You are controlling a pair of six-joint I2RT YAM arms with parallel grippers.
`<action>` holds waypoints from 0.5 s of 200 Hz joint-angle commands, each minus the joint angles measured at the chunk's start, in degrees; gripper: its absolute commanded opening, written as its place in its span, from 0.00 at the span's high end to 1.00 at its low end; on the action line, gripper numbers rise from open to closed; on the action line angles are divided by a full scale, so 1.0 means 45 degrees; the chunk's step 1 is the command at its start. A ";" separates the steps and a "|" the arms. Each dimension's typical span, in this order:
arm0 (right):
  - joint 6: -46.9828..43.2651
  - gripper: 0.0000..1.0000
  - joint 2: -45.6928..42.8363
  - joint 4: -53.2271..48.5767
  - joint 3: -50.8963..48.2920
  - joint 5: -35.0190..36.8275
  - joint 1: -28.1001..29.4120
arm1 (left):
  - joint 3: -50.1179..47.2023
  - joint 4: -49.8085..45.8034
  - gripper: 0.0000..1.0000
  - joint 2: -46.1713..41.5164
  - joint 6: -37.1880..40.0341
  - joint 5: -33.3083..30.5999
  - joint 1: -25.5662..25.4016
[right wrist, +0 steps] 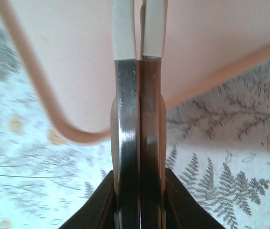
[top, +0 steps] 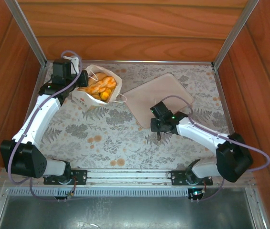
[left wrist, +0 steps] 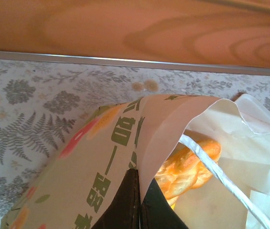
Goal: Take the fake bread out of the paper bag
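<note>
So, left gripper [top: 83, 78]: mine, out at the far-left of the table [top: 111, 136], its 2 fingers [left wrist: 123, 205] pinched tight on the left wall of the bag [top: 83, 98]. The paper runs right into the seam between them.
right gripper [top: 158, 130]: closed on a white and silver tool, the 2 fingers [right wrist: 127, 119] held a little apart by it, tips over the near corner of the tray [right wrist: 53, 47]. They don't touch it.
bag: standing with its mouth open upward, just beside the tray's left corner. Green lettering runs down the side in my left wrist view.
bread [top: 101, 86]: all inside the bag, glossy orange-gold pieces piled up at the mouth.
handle [left wrist: 216, 174]: white cord lying across 1 bun.
</note>
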 commanded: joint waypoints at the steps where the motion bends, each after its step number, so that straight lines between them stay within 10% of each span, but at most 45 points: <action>1: -0.0283 0.92 -0.0778 0.0238 0.0274 -0.0616 -0.0350 | -0.0042 0.0904 1.00 -0.0278 -0.0402 0.0796 -0.0098; 100: -0.0889 0.97 -0.2239 -0.0158 0.2288 -0.4393 -0.1408 | 0.0225 0.0458 1.00 0.0021 -0.0115 -0.0804 -0.1754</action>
